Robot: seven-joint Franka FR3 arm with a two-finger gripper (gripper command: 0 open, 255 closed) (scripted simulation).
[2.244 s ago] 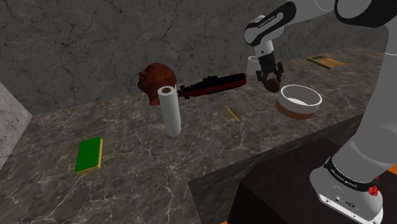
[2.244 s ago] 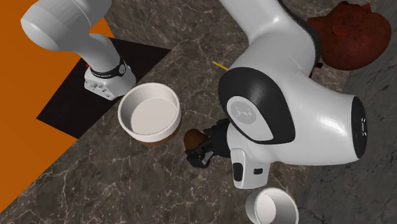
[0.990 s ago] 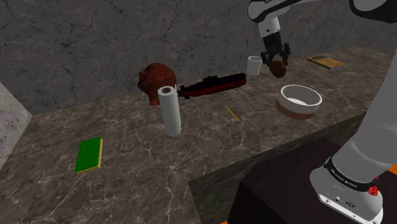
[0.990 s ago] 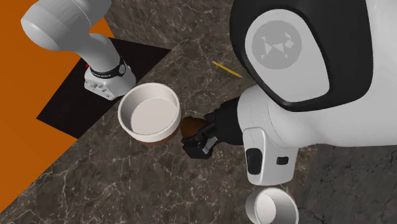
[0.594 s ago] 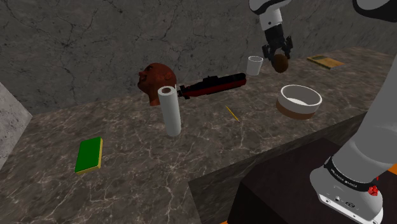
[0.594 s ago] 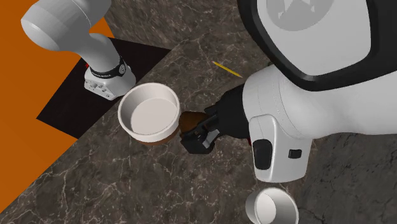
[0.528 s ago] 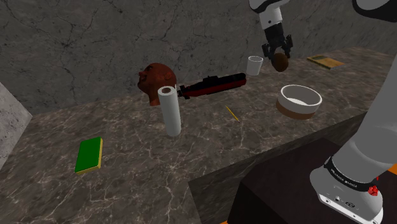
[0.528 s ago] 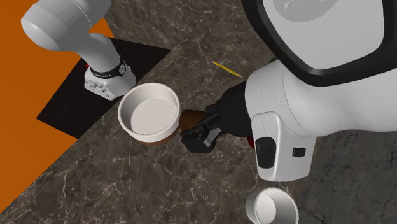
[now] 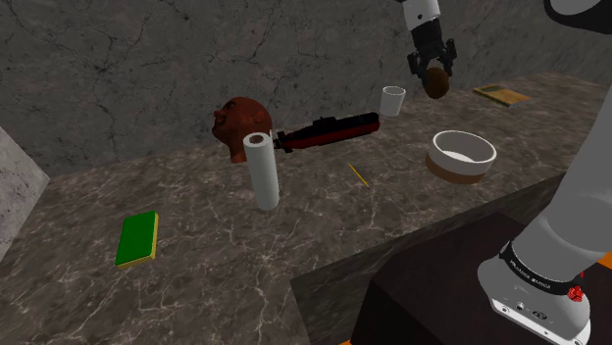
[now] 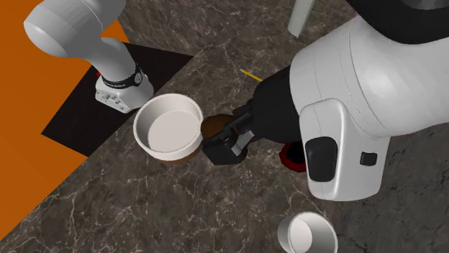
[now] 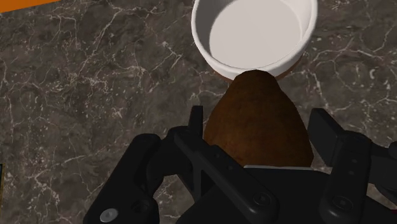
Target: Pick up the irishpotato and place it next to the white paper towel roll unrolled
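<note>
Potato [image 9: 436, 84] clenched in the hand [image 9: 433, 72], high above the desk [image 9: 294, 225].
Gripped between both black fingers [image 11: 196, 121], brown and rounded, poking out past the fingertips. Below the hand, a little to one side: white bowl [image 11: 254, 32] with a brown outer wall, standing on the dark marbled desk. Near the hand but lower: small white cup [image 9: 393, 100]. Well apart from the hand, across the desk: upright white paper towel roll [image 9: 261, 170], beside a brown head [image 9: 235, 125].

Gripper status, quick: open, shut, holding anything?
Gripper: shut on the brown potato, held up in the air.
</note>
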